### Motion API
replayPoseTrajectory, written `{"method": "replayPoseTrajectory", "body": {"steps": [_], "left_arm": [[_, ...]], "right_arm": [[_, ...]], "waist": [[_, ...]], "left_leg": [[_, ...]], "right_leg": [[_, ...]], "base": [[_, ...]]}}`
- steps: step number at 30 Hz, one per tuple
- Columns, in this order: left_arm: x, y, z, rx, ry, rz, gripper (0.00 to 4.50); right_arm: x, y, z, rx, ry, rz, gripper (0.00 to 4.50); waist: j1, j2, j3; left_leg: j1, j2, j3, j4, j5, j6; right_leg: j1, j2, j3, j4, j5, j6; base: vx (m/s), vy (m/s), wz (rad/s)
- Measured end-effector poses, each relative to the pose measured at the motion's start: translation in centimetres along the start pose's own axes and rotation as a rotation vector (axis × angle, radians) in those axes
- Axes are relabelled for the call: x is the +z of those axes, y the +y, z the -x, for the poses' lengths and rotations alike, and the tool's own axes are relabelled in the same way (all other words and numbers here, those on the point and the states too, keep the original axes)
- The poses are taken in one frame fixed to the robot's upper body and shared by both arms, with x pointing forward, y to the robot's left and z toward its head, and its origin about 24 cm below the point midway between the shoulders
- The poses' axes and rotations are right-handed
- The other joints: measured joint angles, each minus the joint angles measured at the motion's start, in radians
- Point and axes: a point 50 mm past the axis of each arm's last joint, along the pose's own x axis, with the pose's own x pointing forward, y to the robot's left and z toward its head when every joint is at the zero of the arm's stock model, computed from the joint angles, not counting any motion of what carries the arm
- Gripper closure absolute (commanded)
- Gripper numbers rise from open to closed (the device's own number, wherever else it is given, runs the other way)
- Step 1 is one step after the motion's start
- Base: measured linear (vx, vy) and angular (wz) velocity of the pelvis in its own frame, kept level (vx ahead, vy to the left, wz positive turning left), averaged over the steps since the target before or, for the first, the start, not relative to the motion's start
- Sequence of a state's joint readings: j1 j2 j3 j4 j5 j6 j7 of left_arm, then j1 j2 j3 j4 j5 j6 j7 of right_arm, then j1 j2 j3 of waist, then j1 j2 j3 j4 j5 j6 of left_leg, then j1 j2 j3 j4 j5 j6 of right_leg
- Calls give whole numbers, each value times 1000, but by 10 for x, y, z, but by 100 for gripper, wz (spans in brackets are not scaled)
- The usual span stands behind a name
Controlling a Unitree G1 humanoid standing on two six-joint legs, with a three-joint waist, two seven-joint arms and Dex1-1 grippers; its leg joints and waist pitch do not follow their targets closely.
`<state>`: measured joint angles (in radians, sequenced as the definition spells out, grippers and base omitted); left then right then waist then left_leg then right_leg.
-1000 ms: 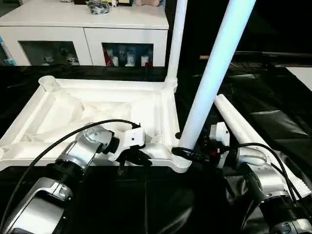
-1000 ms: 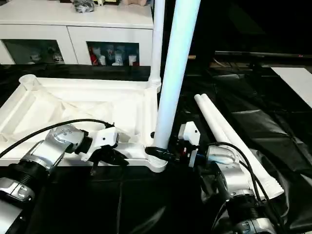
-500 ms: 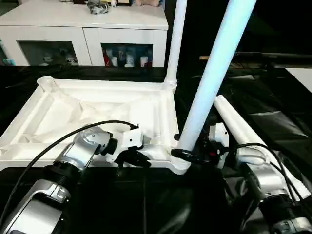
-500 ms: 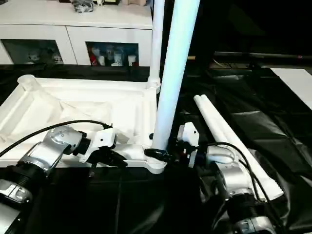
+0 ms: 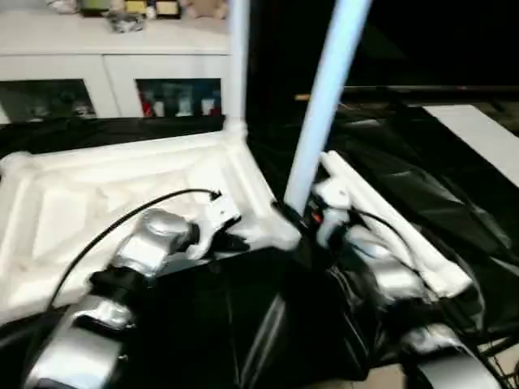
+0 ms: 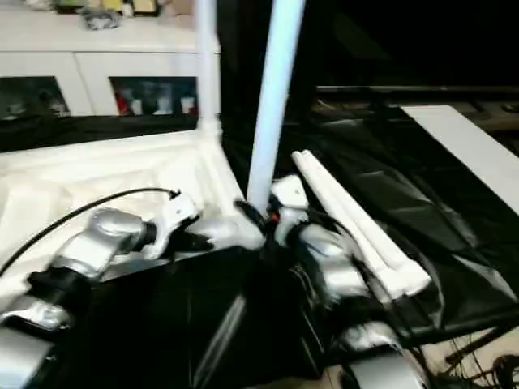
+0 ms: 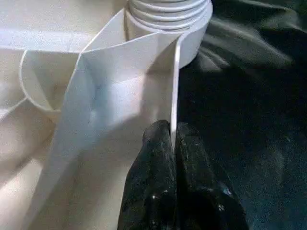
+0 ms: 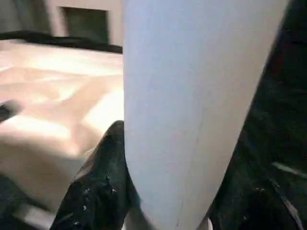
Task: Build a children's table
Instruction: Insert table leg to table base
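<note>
I have the table top (image 5: pixel 97 194) lying upside down on the black-covered tabletop (image 5: pixel 243 324), ribs up, with my left end effector (image 7: pixel 171 139) clenched on the thin rim wall of its near edge, just short of the near corner socket (image 7: pixel 170 21). My right end effector (image 8: pixel 129 191) is on the other side of that socket, grasping the second leg (image 5: pixel 320 113) low on its shaft; one black finger (image 8: pixel 98 182) presses against the tube's side, the other is hidden behind it.

The relation that matters: the leg's long axis rises steeply from the socket and tilts away from the upright, so it leans to the right of the first leg (image 5: pixel 238 65), which stands straight in the far corner socket. Its threaded foot sits right at the socket, directly beyond my left fingertips. I judge the next move needs the leg brought upright over the socket before it is pressed or turned home — the right arm does that, the left only braces.

Two spare legs (image 5: pixel 389 219) lie side by side just beyond my right end effector.

Against half a second ago the whole view has swung and blurred — that is my head moving; both grips are unchanged, and the top's near corner now sits closer in to my right wrist.
</note>
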<state>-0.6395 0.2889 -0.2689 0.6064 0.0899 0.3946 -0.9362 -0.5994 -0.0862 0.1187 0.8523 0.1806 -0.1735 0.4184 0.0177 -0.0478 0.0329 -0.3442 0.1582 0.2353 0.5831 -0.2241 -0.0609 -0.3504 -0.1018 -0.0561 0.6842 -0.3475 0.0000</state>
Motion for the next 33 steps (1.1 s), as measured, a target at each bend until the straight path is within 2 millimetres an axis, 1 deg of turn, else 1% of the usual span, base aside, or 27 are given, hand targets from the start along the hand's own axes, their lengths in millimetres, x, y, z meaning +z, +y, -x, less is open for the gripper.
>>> {"method": "replayPoseTrajectory", "body": {"steps": [1, 2, 3, 4, 5, 6, 7, 10, 13, 15, 17, 21, 22, 24, 25, 26, 28, 29, 30, 32, 33], "left_arm": [[0, -1, 0, 0, -7, 14, 450], [1, -4, -2, 6, -9, 31, 450], [5, -6, -5, 24, -13, 36, 450], [6, -7, -5, 44, -16, 38, 450], [5, -6, -3, 64, -11, 41, 450], [4, -6, -2, 77, -9, 45, 450], [2, -6, -1, 86, -6, 48, 450], [2, -5, -1, 100, -3, 50, 450], [3, -5, 0, 107, -1, 52, 450], [4, -5, 1, 109, -2, 51, 450], [6, -5, 1, 110, -7, 46, 450], [5, -5, 4, 99, -28, 18, 450], [4, -5, 6, 93, -33, 2, 450], [3, -4, 9, 82, -39, -22, 450], [4, -5, 9, 64, -47, -33, 450], [3, -6, 11, 52, -65, -58, 450], [4, -4, 14, 40, -73, -89, 450], [4, -4, 16, 31, -78, -105, 450], [5, -5, 16, 20, -84, -117, 450], [7, -6, 18, -9, -98, -157, 450], [6, -6, 21, -41, -100, -185, 450]], "right_arm": [[2, 0, -2, -15, -5, 2, 266], [3, 3, -6, -47, -4, -10, 266], [5, 1, -8, -87, -6, -11, 266], [5, 2, -10, -105, -6, -15, 266], [6, 5, -14, -115, 0, -21, 266], [5, 8, -16, -123, 6, -27, 266], [5, 10, -18, -128, 12, -30, 266], [6, 11, -21, -129, 16, -31, 266], [7, 11, -22, -127, 16, -27, 266], [8, 11, -23, -128, 10, -28, 266], [10, 11, -23, -130, 1, -29, 266], [11, 11, -22, -101, -23, -32, 266], [11, 11, -22, -82, -31, -38, 231], [10, 9, -20, -46, -40, -45, 196], [5, 7, -17, -35, -15, -51, 193], [2, 7, -14, -20, -27, -72, 188], [4, 6, -14, 16, -36, -72, 163], [5, 5, -13, 34, -39, -66, 150], [6, 3, -12, 49, -39, -59, 150], [5, 0, -7, 95, -39, -39, 133], [5, -2, -1, 153, -36, -27, 133]], "waist": [[18, 25, -2], [21, 45, -4], [15, 64, -11], [6, 50, -7], [-2, 49, -5], [-6, 43, -6], [-8, 43, -5], [-14, 46, -4], [-15, 45, -4], [-15, 45, -5], [-15, 45, -5], [-15, 45, -5], [-15, 45, -5], [-15, 45, -5], [-14, 45, -5], [-11, 47, -2], [-12, 56, 2], [-10, 56, 2], [-8, 55, 2], [-2, 57, 2], [4, 57, 2]], "left_leg": [[-9, -9, -89, 62, -8, 0], [-2, -14, -146, 91, -25, -3], [2, -11, -152, 59, -42, -27], [12, -5, -132, 44, -34, -28], [12, 6, -115, 29, -26, -28], [12, 12, -107, 21, -23, -29], [13, 16, -104, 16, -23, -29], [13, 18, -100, 9, -23, -29], [13, 20, -99, 3, -23, -29], [12, 23, -97, 2, -19, -32], [12, 28, -92, 1, -14, -32], [11, 31, -85, -7, -14, -32], [11, 32, -84, -7, -13, -32], [11, 33, -82, -8, -12, -31], [11, 34, -82, -9, -10, -29], [8, 34, -81, -8, -9, -28], [5, 34, -76, -8, -6, -22], [1, 34, -76, -8, -5, -20], [-5, 34, -76, -8, -4, -19], [-10, 34, -77, -8, -2, -15], [-13, 34, -77, -7, -2, -13]], "right_leg": [[3, 4, -15, 0, 3, 3], [3, 14, -26, -3, 8, -2], [-1, 14, -39, -10, 36, -6], [-8, 18, -21, -17, 65, -18], [-5, 27, -11, -24, 70, -24], [-4, 29, -12, -31, 74, -28], [1, 33, -13, -39, 78, -31], [1, 35, -10, -44, 77, -30], [1, 38, -10, -53, 77, -26], [1, 40, -10, -57, 85, -30], [1, 42, -10, -61, 86, -28], [1, 43, -10, -69, 87, -27], [1, 43, -10, -70, 87, -27], [1, 44, -10, -72, 87, -27], [1, 44, -10, -73, 87, -27], [0, 44, -10, -74, 86, -27], [-4, 43, -8, -74, 87, -27], [-9, 42, -8, -73, 87, -26], [-14, 42, -8, -72, 87, -26], [-22, 43, -8, -71, 88, -24], [-24, 43, -7, -69, 91, -20]], "base": [[167, -32, -51], [167, -32, -51], [0, 0, 0], [-89, -27, 28], [-89, -27, 28], [-53, -57, 10], [0, 0, 0], [0, 0, 0], [0, 0, 0], [0, 0, 0], [0, 0, 0], [0, 0, 0], [0, 0, 0], [0, 0, 0], [0, 0, 0], [0, 0, 0], [0, 0, 0], [0, 0, 0], [0, 0, 0], [0, 0, 0], [53, -3, 7]]}}
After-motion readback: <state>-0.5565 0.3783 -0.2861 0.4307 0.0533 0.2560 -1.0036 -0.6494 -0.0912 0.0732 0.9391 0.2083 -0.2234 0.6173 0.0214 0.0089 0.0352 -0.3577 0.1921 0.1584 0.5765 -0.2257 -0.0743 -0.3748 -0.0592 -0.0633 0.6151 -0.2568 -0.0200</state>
